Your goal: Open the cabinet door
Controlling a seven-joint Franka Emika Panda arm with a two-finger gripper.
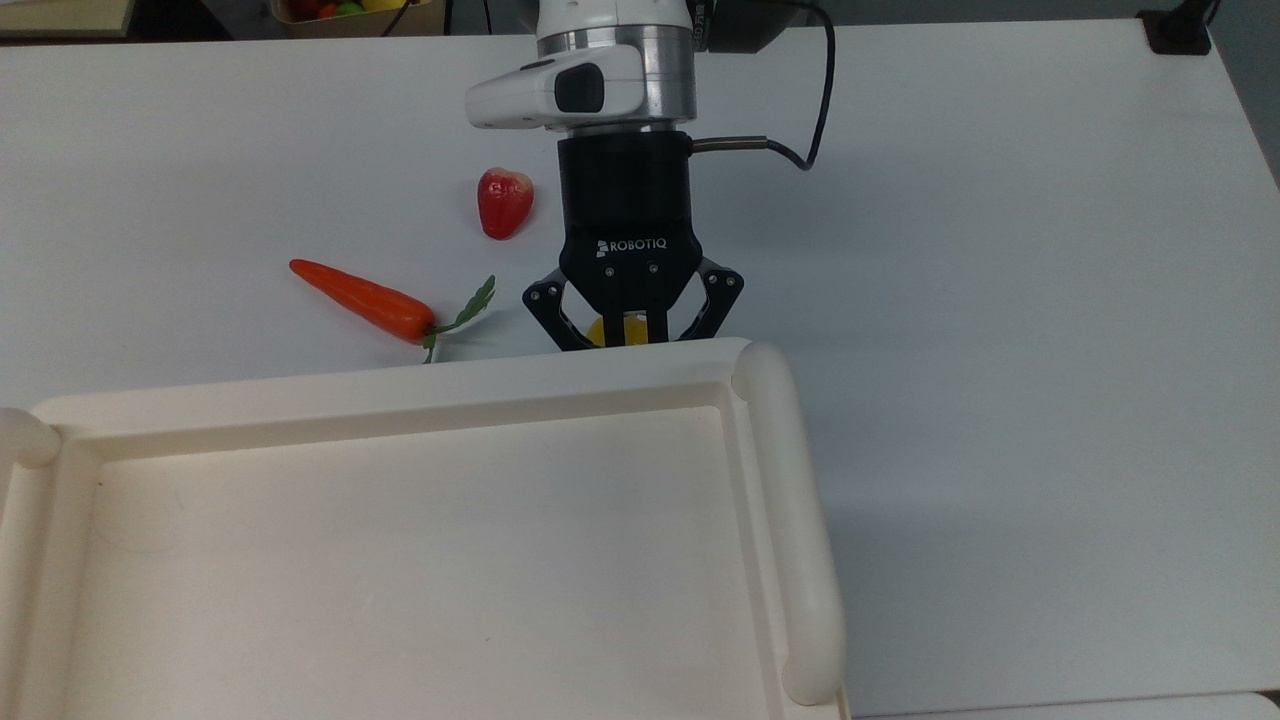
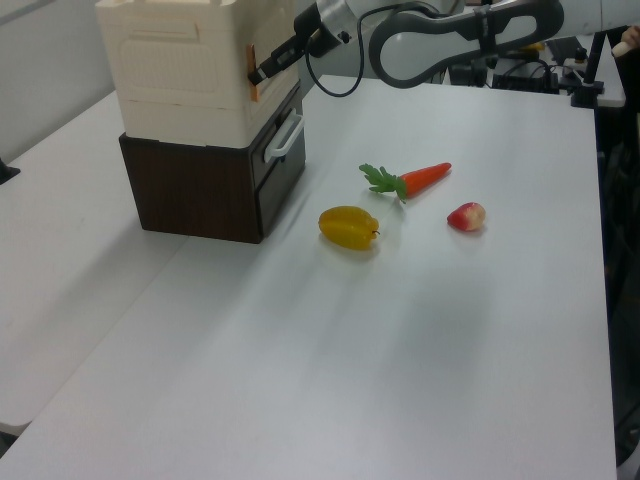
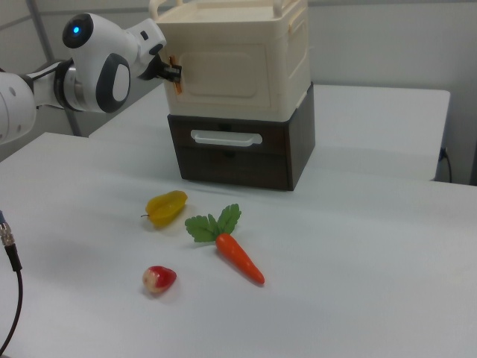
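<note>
The cabinet door (image 3: pixel 226 71) is a flat cream panel with a raised rectangular frame, on the front of the cream cabinet (image 2: pixel 175 70). It sits in the upper middle of the right view, and it lies flush with the cabinet face, closed. A small orange handle (image 3: pixel 175 77) stands at its left edge in the right view. The gripper (image 3: pixel 173 73) is at that handle, its fingers drawn narrow around it. In the top view the gripper (image 1: pixel 628 335) sits in the upper middle of the frame, at the cabinet's edge, and its black body reads "ROBOTIQ". Under the cream cabinet is a dark brown drawer unit (image 3: pixel 238 153) with a white handle.
</note>
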